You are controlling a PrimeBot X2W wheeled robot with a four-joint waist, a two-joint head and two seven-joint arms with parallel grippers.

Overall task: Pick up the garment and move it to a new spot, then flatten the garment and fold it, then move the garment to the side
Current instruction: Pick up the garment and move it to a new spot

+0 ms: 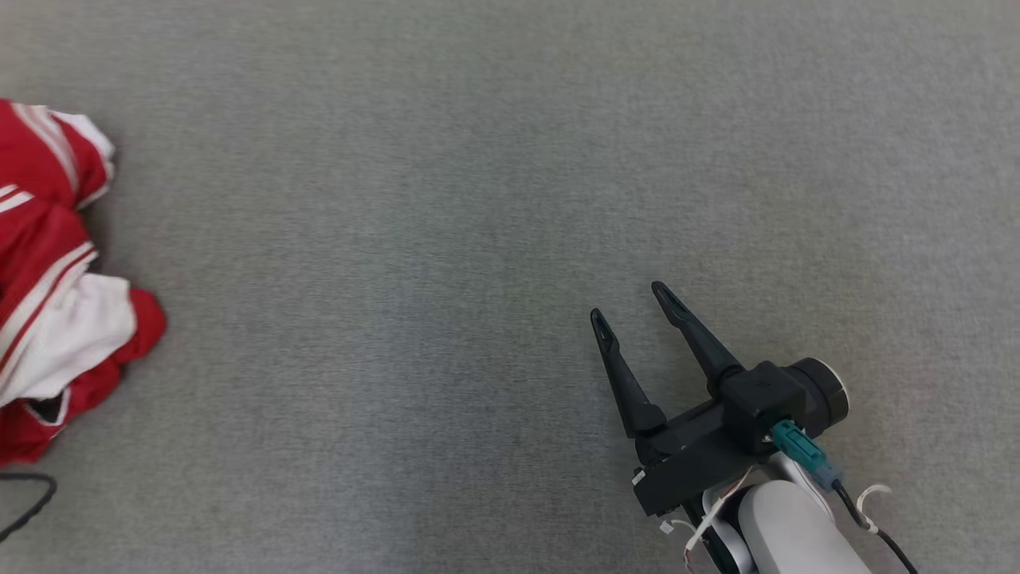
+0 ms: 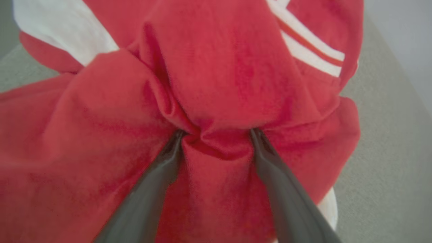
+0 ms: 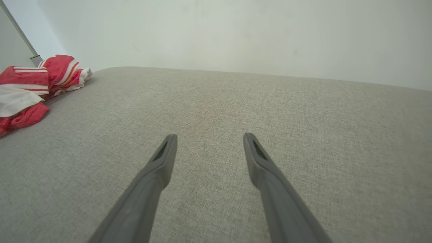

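The left gripper (image 2: 217, 132) is spread wide, its tips pushed into the garment (image 2: 229, 67); nothing is clamped. The right gripper (image 1: 629, 302) is held wide open, empty.

The garment (image 1: 56, 319) is bright red, broken by plain white panels and by bands of white stripes with a thin red line between them. Under it the cloth surface (image 1: 478, 199) is an even pale grey-beige with a fine woven fleck. The right gripper (image 1: 629, 301) is matte black from its fingers to its housing, with a teal plug (image 1: 793, 442) on the back, and the forearm (image 1: 797, 526) behind it is glossy white. A thin black cable (image 1: 876, 536) trails from the plug. The left gripper (image 2: 217, 132) shows dark grey fingers against the red cloth. The wall (image 3: 236, 33) is off-white, faintly greenish. A black cord (image 1: 28, 498) loops beside the red hem.
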